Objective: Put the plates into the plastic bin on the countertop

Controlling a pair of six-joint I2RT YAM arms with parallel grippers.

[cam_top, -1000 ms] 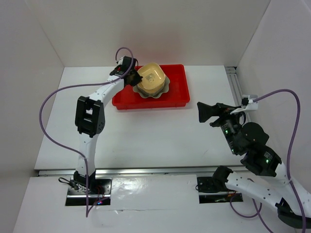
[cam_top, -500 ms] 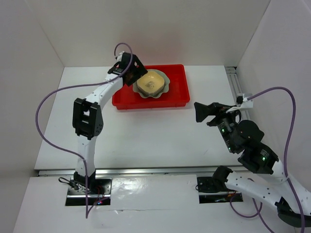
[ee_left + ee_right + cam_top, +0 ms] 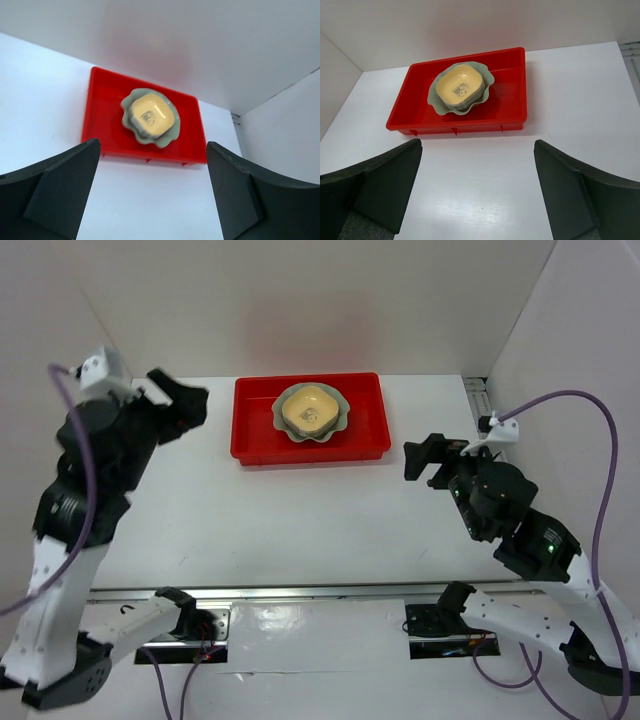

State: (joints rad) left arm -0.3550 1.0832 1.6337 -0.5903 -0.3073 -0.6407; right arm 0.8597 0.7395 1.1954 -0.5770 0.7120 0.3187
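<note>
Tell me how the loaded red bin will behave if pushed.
The shallow red plastic bin, low and wide on the white countertop, would probably slide rather than tip. The yellow rounded-square dish sits nested with others in the pale-green scalloped dish, so it likely stays put, though a sharp shove might shift it.

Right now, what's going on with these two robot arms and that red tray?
Neither arm is handling anything. The left gripper and right gripper both hang open and empty above the countertop, off to either side of the red bin. Inside the bin sits the pale-green scalloped dish with smaller dishes stacked in it, a yellow dish on top. No plates show outside the bin.
</note>
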